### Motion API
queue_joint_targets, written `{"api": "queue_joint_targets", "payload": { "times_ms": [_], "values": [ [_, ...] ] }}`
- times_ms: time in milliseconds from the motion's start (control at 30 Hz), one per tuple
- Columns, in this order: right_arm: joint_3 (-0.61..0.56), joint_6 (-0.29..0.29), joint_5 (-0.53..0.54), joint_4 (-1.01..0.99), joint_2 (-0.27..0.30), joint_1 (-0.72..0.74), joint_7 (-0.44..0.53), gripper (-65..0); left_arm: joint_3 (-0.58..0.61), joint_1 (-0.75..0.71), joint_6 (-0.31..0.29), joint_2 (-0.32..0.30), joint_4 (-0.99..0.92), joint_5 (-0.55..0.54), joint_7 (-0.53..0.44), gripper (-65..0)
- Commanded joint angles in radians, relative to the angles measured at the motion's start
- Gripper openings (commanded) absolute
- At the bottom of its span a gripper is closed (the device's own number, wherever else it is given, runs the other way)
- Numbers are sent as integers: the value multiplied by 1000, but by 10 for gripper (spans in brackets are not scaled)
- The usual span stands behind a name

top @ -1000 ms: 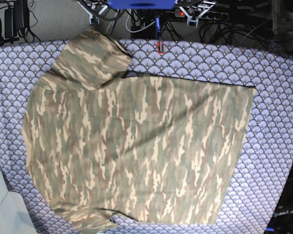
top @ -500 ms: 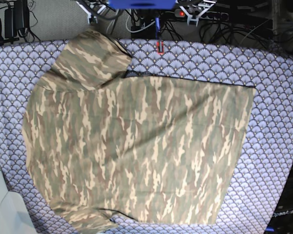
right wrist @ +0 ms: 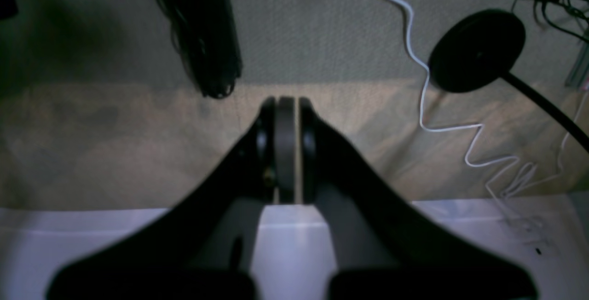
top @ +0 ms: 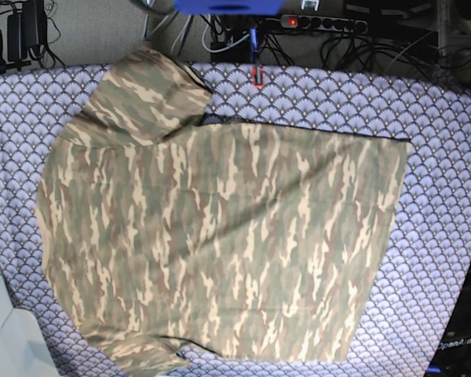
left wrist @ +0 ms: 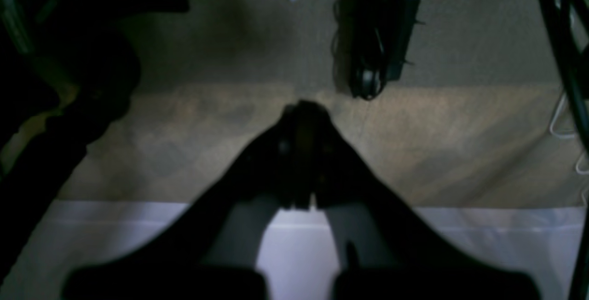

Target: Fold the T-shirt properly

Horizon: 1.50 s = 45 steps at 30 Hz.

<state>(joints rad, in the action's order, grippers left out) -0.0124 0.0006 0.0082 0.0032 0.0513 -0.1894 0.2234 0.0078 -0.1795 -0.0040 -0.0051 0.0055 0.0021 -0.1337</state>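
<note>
Soft camouflage cloth, streaked olive, tan, brown and cream: one T-shirt (top: 220, 243) lies spread nearly flat on one purple scallop-patterned tablecloth (top: 447, 173), one sleeve sticking out from its upper left. Two black grippers, left gripper (left wrist: 301, 116) and right gripper (right wrist: 286, 106), each have their jaws pressed together on nothing, above carpeted floor. One white cable (right wrist: 423, 70) snakes there.

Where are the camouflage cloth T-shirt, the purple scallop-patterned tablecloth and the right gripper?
Camouflage cloth T-shirt (top: 220, 243): base view, middle of the body panel.
Purple scallop-patterned tablecloth (top: 443, 196): base view, bare cloth beside the shirt's hem.
Right gripper (right wrist: 285, 106): right wrist view, between the shut fingertips.
</note>
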Motion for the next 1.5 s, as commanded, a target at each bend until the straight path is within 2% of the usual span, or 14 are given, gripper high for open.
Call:
{"api": "queue_joint_targets", "payload": {
  "times_ms": [0,267,400,600,833,1067,1167,1333,1467],
  "values": [
    [-1,5,0,-1,14,-23,21,-650,1,-24,0,-5,-3,-1,-13,-650],
    [-1,5,0,-3,60,-158,255,-650,2,-130,-1,-17,-3,2,-139,-650],
    [-2,5,-1,-3,75,-226,348,-650,11,-196,-1,-19,-3,45,-243,-650],
    [-2,5,-1,-3,103,-322,543,-650,10,-305,-1,-19,-5,37,-465,-650],
    [-2,5,-1,-3,126,-421,784,-650,8,-444,-1,-46,-5,35,-800,-650],
    [-2,5,-1,-3,134,-502,1025,-650,7,-555,-1,-57,-5,34,-1090,-650],
    [-2,5,-1,-3,134,-540,1149,-650,7,-588,-1,-55,-5,34,-1185,-650],
    [-2,5,-1,67,134,-597,1155,-650,7,-613,-1,-51,6,34,-1180,-650],
    [-1,5,-1,226,131,-672,1155,-650,10,-616,-1,-48,8,34,-1182,-650]
  ]
}}
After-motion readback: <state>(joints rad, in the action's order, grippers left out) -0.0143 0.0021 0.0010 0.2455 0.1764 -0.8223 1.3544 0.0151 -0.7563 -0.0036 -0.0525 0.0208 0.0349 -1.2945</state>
